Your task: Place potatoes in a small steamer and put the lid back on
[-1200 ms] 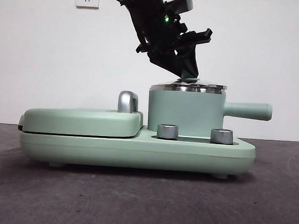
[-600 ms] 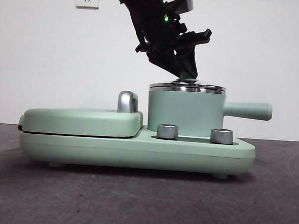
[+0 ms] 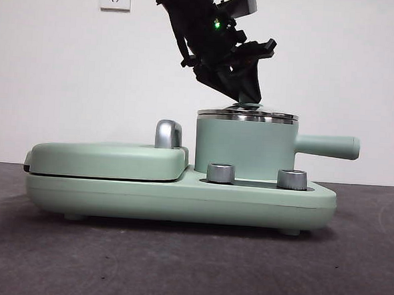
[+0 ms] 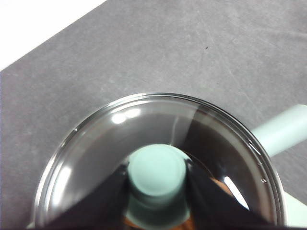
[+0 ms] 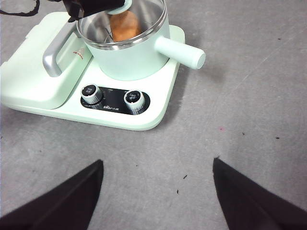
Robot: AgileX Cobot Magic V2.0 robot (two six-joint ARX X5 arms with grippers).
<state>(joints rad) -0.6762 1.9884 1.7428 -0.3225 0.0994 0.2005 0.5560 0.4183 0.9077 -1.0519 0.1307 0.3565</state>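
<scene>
Potato [image 5: 125, 25], orange-brown, lies inside the small steamer [image 3: 244, 149], and I see it through the glass lid [image 4: 158, 143] that sits on the steel rim, with my left gripper [image 4: 157, 179] clamped on the lid's mint-green knob [image 4: 157, 173], one black jaw on each side of it. My right gripper [image 5: 157, 194] hangs well back over the grey table [image 5: 249, 105] with its jaws spread wide on nothing, looking down at the steamer on its mint-green base [image 5: 144, 120], beside the flat griddle cover [image 3: 109, 159] with the chrome handle [image 3: 169, 134], behind two steel dials [image 5: 91, 93].
</scene>
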